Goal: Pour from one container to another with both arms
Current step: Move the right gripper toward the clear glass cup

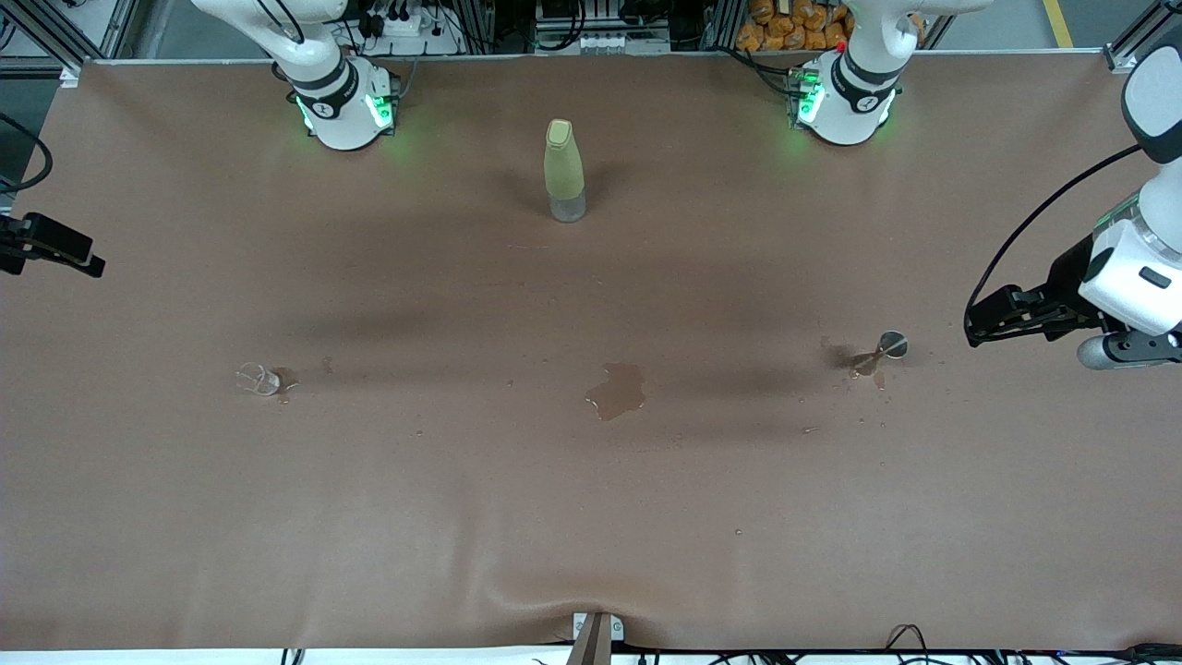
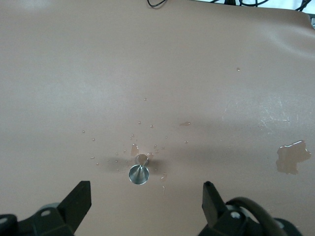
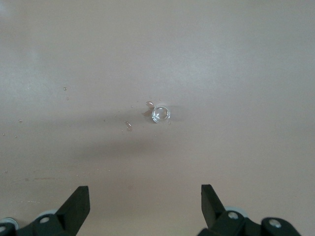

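Note:
The tiny clear cup [image 1: 257, 379] stands upright on the brown cloth toward the right arm's end of the table. It shows as a small glassy ring [image 3: 160, 114] in the right wrist view. The small silvery goblet [image 1: 885, 350] stands upright toward the left arm's end, its round end [image 2: 139, 174] facing the left wrist camera. My left gripper [image 1: 981, 323] [image 2: 146, 191] hangs open and empty near the goblet, apart from it. My right gripper [image 1: 88, 260] [image 3: 145, 191] is open and empty at the table's edge, well away from the cup.
A tall yellow-green bottle [image 1: 564, 171] stands upright between the two arm bases. A brown puddle [image 1: 617, 390] [image 2: 293, 157] lies mid-table, between cup and goblet. Small wet spots surround the goblet and sit beside the cup.

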